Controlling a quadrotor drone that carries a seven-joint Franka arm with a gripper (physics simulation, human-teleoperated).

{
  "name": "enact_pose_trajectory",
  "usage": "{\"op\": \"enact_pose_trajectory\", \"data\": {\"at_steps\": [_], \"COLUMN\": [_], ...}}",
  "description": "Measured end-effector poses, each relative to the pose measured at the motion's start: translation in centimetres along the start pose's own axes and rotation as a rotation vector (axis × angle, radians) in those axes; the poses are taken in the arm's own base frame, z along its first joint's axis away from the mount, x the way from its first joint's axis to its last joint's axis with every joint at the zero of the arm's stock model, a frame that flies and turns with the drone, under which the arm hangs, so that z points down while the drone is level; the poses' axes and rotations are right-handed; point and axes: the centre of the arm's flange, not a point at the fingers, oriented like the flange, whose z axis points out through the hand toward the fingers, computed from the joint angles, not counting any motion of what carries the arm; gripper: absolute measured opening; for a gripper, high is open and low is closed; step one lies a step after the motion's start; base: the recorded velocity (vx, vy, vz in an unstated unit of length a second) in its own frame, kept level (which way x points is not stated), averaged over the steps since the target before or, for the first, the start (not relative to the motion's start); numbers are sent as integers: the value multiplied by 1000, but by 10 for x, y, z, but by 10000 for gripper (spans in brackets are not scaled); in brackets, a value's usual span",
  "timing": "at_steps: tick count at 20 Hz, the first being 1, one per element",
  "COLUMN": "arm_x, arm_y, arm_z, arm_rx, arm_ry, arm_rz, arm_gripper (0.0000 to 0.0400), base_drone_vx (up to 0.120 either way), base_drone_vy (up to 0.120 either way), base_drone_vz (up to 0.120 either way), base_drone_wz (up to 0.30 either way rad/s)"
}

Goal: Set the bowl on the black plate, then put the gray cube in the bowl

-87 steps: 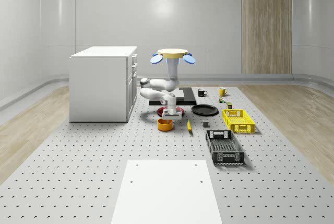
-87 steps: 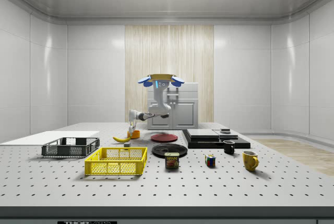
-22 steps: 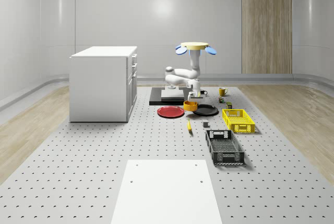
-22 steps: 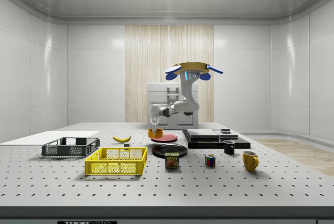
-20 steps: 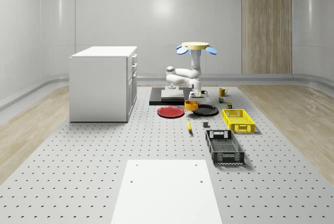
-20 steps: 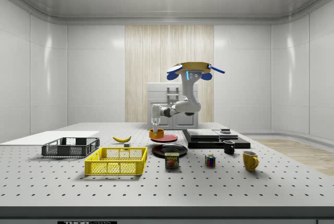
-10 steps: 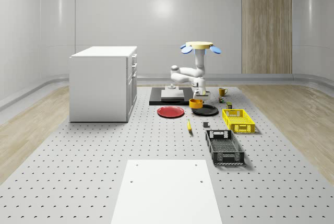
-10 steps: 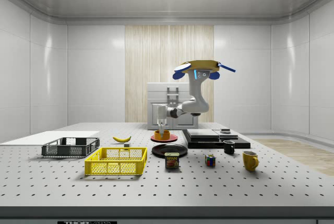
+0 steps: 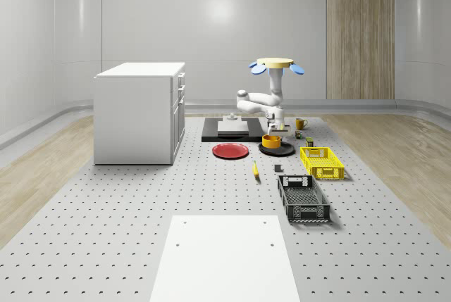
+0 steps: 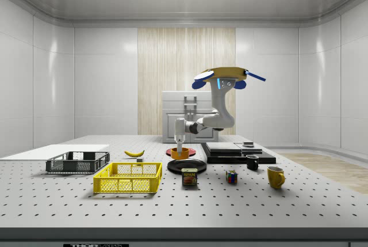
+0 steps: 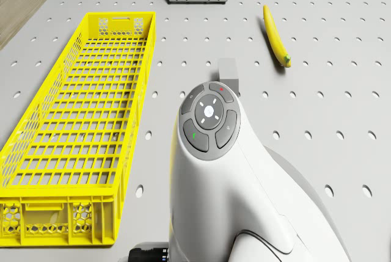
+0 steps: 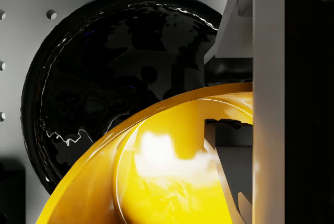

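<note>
The drone [image 9: 275,64] hovers near the black plate [image 9: 282,149]; its hand [image 10: 179,145] grips the bowl [image 9: 271,141] above it, ready for lowering.

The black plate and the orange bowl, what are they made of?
The black plate looks like glazed ceramic or glossy plastic: wavy white reflections ripple across it. The bowl, held over it by the gripper, looks like smooth shiny plastic or glaze, with one bright highlight inside. Being renders, neither is certain.
</note>
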Motion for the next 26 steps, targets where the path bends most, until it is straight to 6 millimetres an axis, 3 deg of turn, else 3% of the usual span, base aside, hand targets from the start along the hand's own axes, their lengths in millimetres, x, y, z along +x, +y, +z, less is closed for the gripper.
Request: {"op": "enact_pose_trajectory", "data": {"at_steps": [6, 13, 26], "arm_x": [0, 0, 5], "arm_y": [0, 0, 5], "arm_z": [0, 0, 0], "arm_rx": [0, 0, 0], "arm_ry": [0, 0, 0], "arm_rz": [0, 0, 0], "arm_gripper": [100, 100, 100], "base_drone_vx": [-80, 0, 0], "base_drone_vy": [47, 120, 0], "base_drone_vz": [0, -40, -25], "base_drone_wz": [0, 0, 0]}}
